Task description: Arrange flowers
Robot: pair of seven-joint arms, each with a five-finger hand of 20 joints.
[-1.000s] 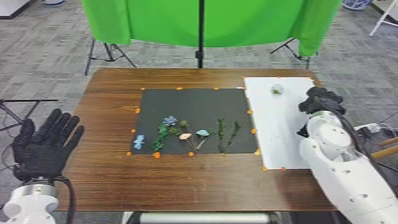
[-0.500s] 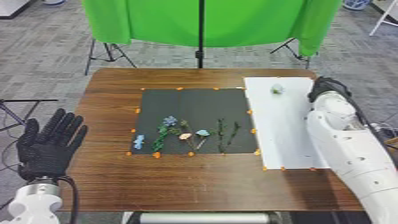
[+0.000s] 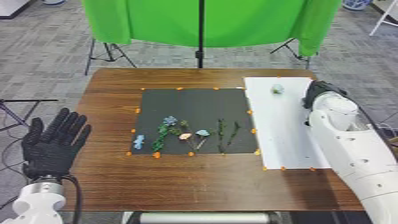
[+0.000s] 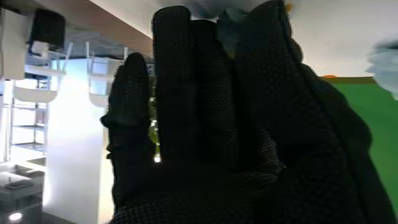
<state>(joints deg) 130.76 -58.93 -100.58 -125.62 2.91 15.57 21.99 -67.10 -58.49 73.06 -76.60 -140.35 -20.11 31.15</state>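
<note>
The right robot hand (image 3: 321, 92) is at the far right, over the white sheet's (image 3: 286, 125) right edge, fingers nearly straight and close together; a bluish bit (image 4: 230, 31) shows between them, but whether it is gripped I cannot tell. Left of it, on the sheet's far part, lies a small pale piece (image 3: 277, 89). Flowers and green stems (image 3: 185, 136) lie along the near part of the black mat (image 3: 191, 105), mid-worktop (image 3: 195, 182). At left, the left robot hand (image 3: 51, 152) is open and empty.

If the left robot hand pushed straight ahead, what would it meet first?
Probably the backdrop stand's leg; the left robot hand looks free to pass along the table edge, but depth is unclear.
</note>
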